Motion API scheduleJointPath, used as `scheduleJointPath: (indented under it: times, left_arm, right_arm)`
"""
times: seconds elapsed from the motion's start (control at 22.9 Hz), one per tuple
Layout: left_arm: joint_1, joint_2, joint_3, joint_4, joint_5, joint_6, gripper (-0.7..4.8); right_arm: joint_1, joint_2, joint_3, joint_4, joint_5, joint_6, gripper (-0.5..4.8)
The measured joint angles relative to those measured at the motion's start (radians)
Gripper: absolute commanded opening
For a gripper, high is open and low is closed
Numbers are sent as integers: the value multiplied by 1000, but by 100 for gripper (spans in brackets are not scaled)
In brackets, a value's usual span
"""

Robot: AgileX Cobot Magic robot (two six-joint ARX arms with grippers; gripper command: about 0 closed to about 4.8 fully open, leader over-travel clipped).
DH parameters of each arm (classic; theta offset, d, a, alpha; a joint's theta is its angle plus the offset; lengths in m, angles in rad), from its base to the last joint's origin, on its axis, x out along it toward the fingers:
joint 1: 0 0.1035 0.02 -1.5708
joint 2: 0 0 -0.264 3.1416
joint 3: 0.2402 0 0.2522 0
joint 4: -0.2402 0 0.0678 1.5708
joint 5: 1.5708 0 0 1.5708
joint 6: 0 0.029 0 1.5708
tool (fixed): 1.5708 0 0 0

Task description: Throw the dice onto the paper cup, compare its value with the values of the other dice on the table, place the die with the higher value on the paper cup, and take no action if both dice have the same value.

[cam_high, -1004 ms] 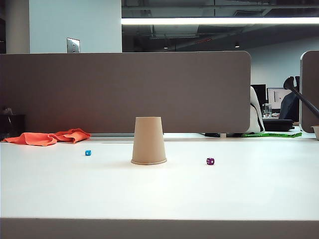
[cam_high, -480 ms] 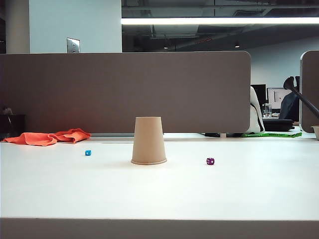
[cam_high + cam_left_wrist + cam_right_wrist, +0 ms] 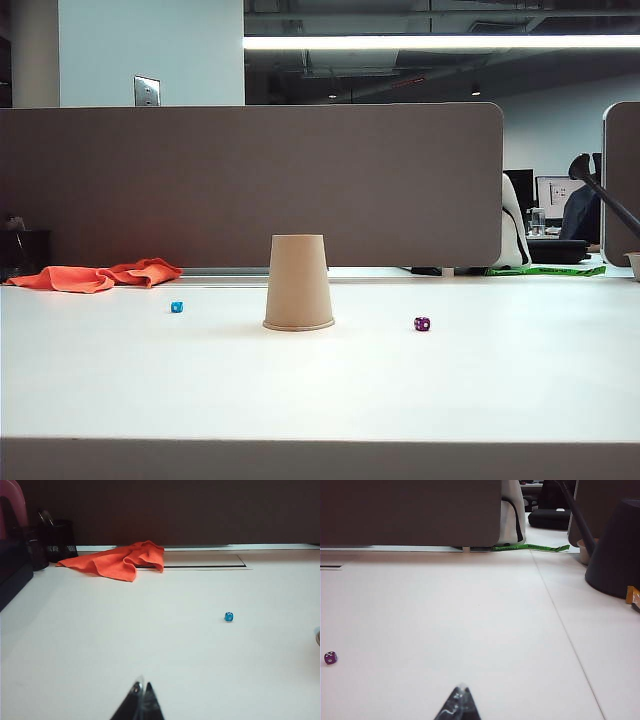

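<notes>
So, counting what sits on the white table point(image 3: 320, 390): one paper cup point(image 3: 298, 283), two dice and one orange cloth point(image 3: 98, 275). The paper cup stands upside down, wide rim on the tabletop, at the middle of the exterior view. The blue die point(image 3: 177, 307) lies well apart from the cup at about its nine o'clock, a little farther back. The purple die point(image 3: 422, 324) lies at the cup's three o'clock, also well apart, showing white pips; I cannot read the value of either die. The cloth is crumpled at about ten o'clock from the blue die, near the grey partition point(image 3: 250, 185).

Neither arm appears in the exterior view. The left gripper point(image 3: 140, 700) is held level well above bare table with its two dark tips pressed together, holding nothing; the blue die rests well ahead of it. The right gripper point(image 3: 459, 703) likewise has its tips pressed together and empty, with the purple die off to one side, well apart. One dark lamp base point(image 3: 615, 550) stands on the neighbouring desk.
</notes>
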Motion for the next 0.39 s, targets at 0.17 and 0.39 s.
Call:
scheduleJointPath:
  times: [0.17, 0.39]
  left_arm:
    - [0, 0, 0, 0, 0, 0, -5]
    - [0, 0, 0, 0, 0, 0, -5]
  right_arm:
    - [0, 0, 0, 0, 0, 0, -1]
    - [0, 0, 0, 0, 0, 0, -1]
